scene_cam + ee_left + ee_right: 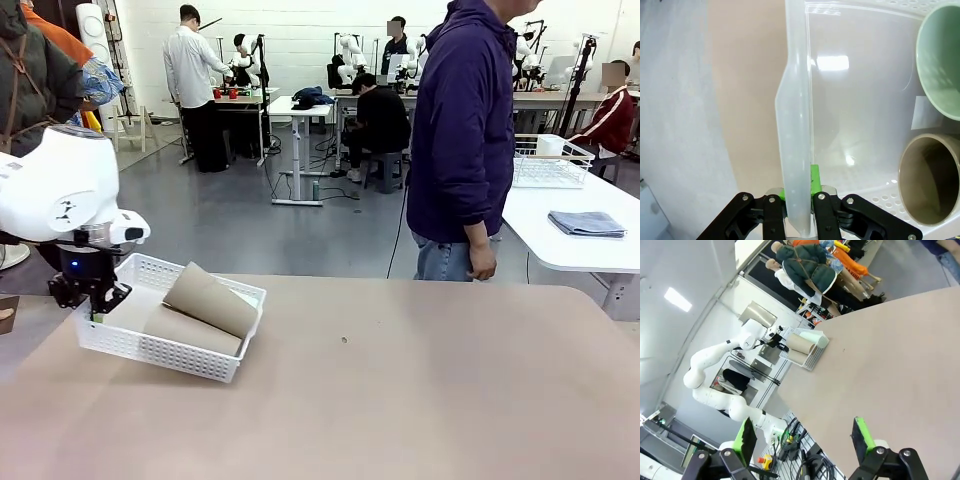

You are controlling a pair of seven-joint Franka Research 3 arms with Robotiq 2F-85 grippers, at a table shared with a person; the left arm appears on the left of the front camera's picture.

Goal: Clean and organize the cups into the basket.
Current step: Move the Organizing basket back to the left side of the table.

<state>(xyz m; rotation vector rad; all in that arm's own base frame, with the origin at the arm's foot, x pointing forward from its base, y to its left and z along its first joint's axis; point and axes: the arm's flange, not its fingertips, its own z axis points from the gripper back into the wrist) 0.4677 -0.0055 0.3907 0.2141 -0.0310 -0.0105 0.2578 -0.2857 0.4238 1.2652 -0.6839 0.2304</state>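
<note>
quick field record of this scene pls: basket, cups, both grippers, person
basket: white, at the table's left side, one end lifted off the table
cups: brown ones and a mint green one lying inside the basket
left gripper: shut on the basket's rim
right gripper: open, holding nothing, above the table
person: standing at the far side, hands off the table

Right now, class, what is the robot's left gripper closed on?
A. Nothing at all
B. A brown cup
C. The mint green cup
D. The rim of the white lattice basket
D: in the left wrist view the left gripper pinches the white basket's rim between its green pads, while the mint green cup and a brown cup lie inside untouched.
</note>
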